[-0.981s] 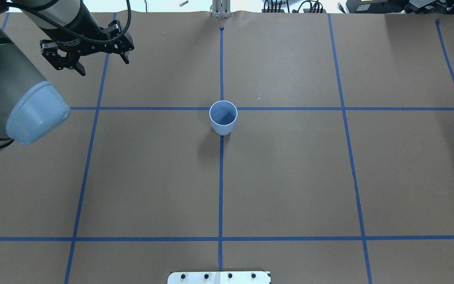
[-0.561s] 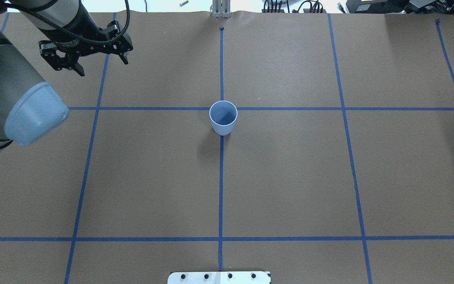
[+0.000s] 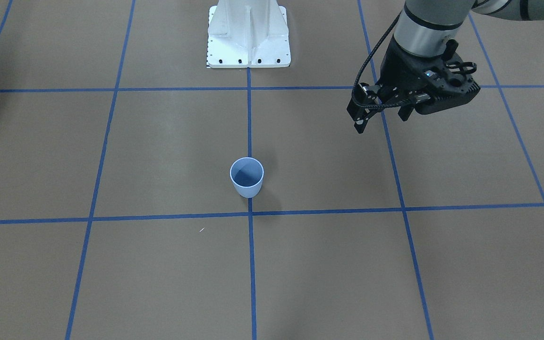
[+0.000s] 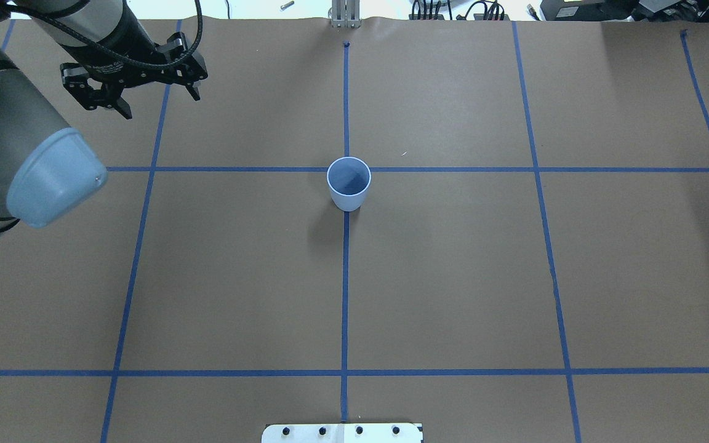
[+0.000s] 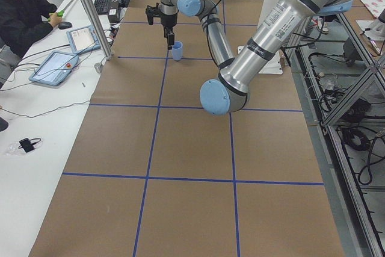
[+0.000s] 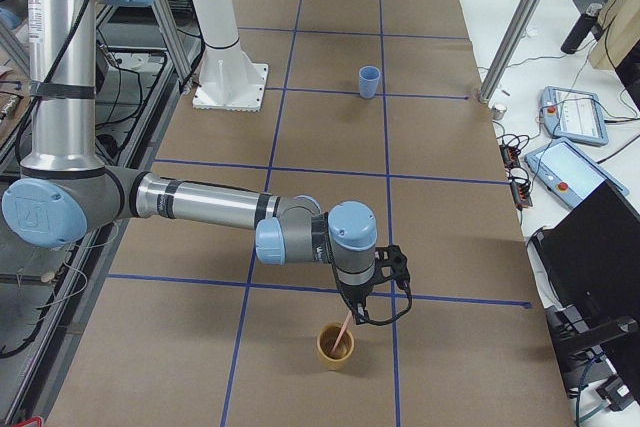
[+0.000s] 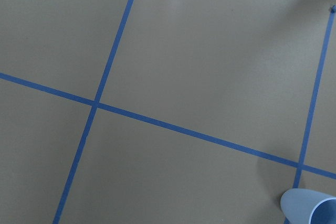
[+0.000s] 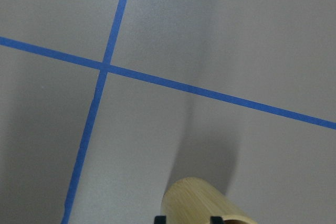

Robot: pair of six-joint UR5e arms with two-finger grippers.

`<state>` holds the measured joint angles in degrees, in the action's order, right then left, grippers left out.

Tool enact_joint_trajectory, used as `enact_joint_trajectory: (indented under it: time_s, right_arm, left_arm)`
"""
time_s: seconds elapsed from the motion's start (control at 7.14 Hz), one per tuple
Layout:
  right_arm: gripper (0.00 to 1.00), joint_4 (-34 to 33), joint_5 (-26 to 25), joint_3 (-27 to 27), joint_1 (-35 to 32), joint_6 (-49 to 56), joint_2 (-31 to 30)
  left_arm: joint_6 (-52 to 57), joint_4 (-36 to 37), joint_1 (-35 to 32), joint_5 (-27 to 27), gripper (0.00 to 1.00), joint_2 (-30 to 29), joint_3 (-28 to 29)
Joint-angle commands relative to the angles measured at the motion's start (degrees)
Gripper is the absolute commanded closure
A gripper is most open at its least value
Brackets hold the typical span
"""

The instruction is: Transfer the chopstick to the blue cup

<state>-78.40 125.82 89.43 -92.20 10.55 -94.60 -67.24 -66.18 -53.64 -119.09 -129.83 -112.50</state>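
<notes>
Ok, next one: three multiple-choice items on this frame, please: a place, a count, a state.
1. Where is the blue cup? A. on the centre tape line B. at the far right edge C. beside the base
2. How many cups show? A. one B. two C. three
3. The jaws of the left gripper are: A. open, empty B. shut, empty C. shut on the cup
1 A: overhead, it stands on that line. 2 B: the blue one plus a tan cup holding the chopstick. 3 A: the jaws are spread with nothing between.
</notes>
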Motion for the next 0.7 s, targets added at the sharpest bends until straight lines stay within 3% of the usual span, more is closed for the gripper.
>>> enact_joint_trajectory:
  time_s: [0.0,0.56]
  right_arm:
    - [0.70,0.00,-0.05,0.22,0.00,0.00,0.03]
    - [0.88,0.00,-0.05,1.44,-0.09,0.00,-0.32]
  left_arm:
    - [0.00,0.00,-0.06,0.00,0.02,0.01,0.08]
    - [0.00,0.09,-0.06,0.00,0.02,0.01,0.08]
